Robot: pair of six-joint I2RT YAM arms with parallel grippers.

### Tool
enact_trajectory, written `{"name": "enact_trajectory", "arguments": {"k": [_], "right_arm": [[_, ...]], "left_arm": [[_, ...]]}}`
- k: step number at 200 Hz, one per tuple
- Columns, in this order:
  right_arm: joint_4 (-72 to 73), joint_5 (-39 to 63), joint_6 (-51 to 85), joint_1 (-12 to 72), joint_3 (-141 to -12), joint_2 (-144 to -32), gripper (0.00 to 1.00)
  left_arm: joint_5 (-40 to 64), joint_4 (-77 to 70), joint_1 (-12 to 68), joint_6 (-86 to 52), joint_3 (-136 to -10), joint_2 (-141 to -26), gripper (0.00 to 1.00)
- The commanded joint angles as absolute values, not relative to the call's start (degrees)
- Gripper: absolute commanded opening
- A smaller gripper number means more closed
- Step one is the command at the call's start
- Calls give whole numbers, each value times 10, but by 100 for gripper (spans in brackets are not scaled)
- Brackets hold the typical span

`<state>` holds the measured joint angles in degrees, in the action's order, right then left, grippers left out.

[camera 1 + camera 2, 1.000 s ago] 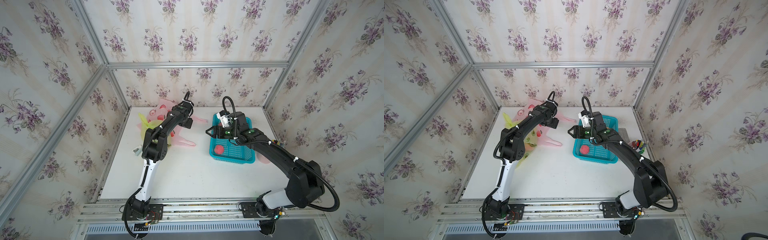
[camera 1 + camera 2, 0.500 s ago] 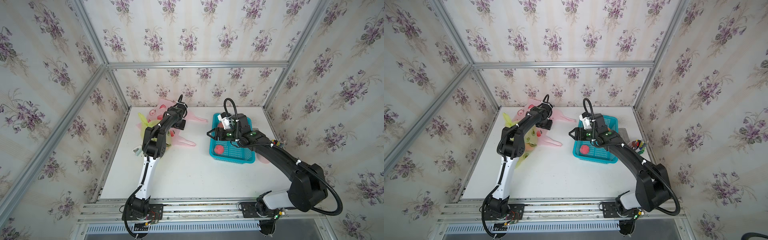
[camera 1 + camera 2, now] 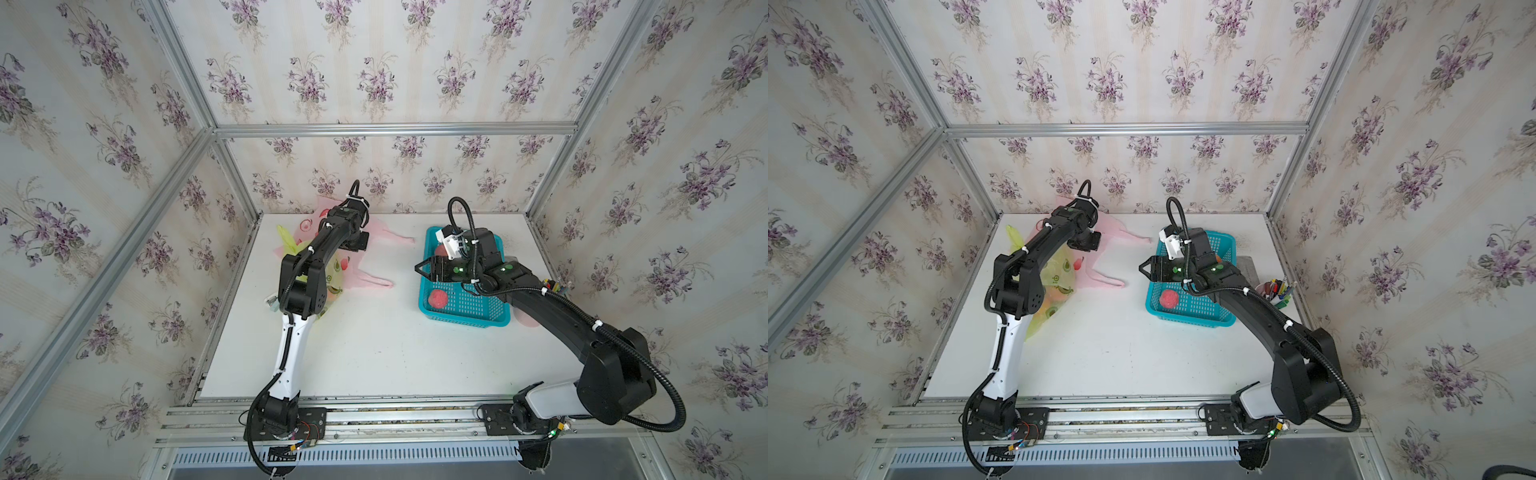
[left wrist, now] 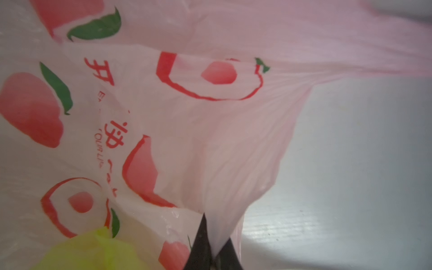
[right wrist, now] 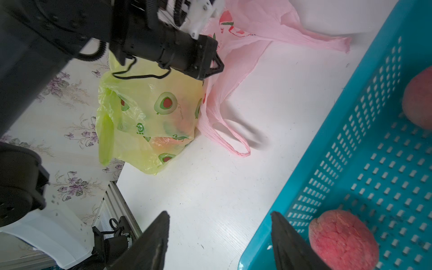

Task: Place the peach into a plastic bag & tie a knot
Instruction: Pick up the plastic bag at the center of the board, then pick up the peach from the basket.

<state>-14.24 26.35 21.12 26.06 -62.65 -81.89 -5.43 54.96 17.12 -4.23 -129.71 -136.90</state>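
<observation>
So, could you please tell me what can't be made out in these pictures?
- Left tool: cropped by the left wrist view's edge, only tips pinching the pink printed plastic bag show; its own body hides them in both top views.
- Pale peach in the teal perforated plastic basket: cropped by the right wrist view's edge.
- Orange shape inside the yellow-green plastic bag: film blurs it.
- Coloured sticks: too small in a top view.

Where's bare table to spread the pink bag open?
Widest bare patch: the near half of the white tabletop, in front of the yellow plastic bag and teal perforated plastic basket. A narrower strip lies between the pink plastic bag and that basket. The far-left corner is crowded.
</observation>
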Motion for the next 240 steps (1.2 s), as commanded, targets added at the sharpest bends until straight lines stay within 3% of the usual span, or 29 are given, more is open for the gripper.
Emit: {"name": "enact_trajectory", "arguments": {"k": [1, 37, 70, 171, 240], "right_arm": [[-142, 239, 199, 255, -635, -824, 69], [-169, 167, 188, 233, -673, -842, 69], [-190, 76, 176, 195, -705, -876, 77], [-185, 46, 165, 150, -862, -1151, 87], [-192, 34, 159, 147, -914, -1235, 88]], "left_arm": [[27, 562, 168, -52, -1300, -1312, 0], [122, 589, 163, -90, -1315, -1238, 0], [185, 625, 163, -122, -1305, -1194, 0], [351, 629, 181, -202, -1274, -1138, 0], [353, 594, 195, -218, -1221, -1123, 0]]}}
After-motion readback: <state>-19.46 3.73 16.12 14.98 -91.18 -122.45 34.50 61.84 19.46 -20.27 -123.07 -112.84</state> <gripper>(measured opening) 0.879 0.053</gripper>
